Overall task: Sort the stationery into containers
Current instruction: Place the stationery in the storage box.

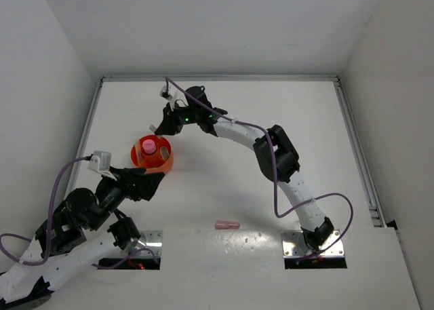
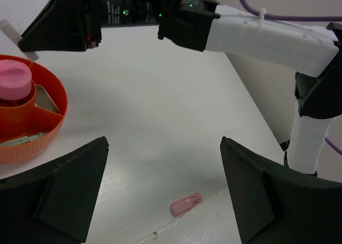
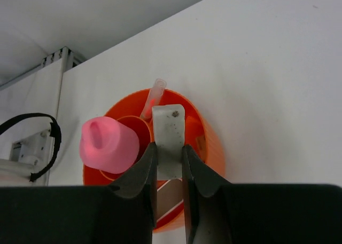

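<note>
Pink bar lies loose on the surface near the arm bases, long axis left-right, not sorted. Left hand is released, empty, just near of the orange tub. The tub holds a pink-capped tube and a thin stick. Right hand is clenched on a pale block over the tub's far side, long axis across the fingers. Left to do: block, then bar.
</note>
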Controlling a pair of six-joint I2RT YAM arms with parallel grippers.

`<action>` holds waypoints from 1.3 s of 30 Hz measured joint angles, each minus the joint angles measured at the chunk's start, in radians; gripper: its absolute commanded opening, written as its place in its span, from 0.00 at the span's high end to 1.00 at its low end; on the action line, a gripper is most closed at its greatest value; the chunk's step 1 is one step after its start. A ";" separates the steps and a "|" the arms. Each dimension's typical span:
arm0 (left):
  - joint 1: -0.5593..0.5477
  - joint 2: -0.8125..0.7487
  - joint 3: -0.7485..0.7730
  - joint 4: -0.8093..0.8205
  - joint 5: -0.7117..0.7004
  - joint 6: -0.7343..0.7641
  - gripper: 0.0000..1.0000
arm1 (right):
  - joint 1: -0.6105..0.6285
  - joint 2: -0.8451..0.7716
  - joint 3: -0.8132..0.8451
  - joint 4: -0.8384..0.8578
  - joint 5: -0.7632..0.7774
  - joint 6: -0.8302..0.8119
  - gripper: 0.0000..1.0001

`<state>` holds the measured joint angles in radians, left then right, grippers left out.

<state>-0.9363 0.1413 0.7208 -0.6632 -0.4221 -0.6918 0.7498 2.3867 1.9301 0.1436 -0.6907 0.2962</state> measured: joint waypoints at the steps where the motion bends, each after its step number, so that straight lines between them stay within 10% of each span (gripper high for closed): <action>1: 0.000 0.000 0.000 0.000 0.000 0.000 0.08 | 0.000 0.016 0.000 0.013 -0.008 0.019 1.00; 39: 0.008 0.000 0.000 0.000 0.004 0.000 0.08 | 0.001 0.119 0.010 0.190 -0.028 0.098 0.85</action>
<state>-0.9283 0.1413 0.7208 -0.6632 -0.4183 -0.6918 0.7506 2.5053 1.9400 0.3332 -0.7185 0.3946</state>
